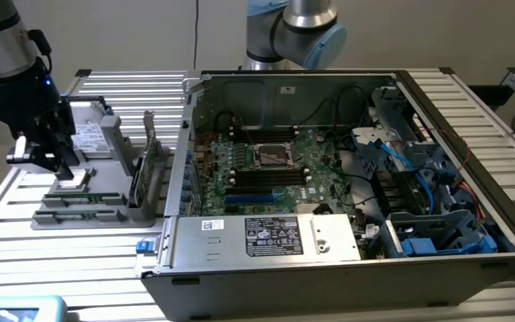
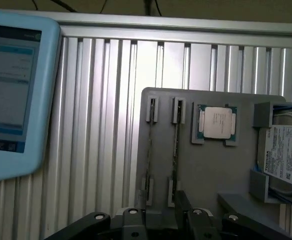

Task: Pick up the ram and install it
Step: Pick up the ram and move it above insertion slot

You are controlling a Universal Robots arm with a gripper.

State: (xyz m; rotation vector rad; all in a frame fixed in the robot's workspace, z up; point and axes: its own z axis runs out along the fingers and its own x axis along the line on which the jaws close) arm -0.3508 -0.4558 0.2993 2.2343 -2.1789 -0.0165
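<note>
At the upper left of the exterior view, the robot's black two-fingered gripper (image 1: 45, 164) hangs with its jaws apart and empty. It sits just above a grey plastic parts holder (image 1: 137, 216) on a ribbed aluminium table (image 1: 61, 261). A long, narrow green ram stick (image 1: 83, 199) rests in a slot near the holder's front edge, lower in the frame than the gripper. A second stick (image 1: 77, 216) lies just beside it. An open dark computer case (image 1: 329, 282) sits at the centre and right.
</note>
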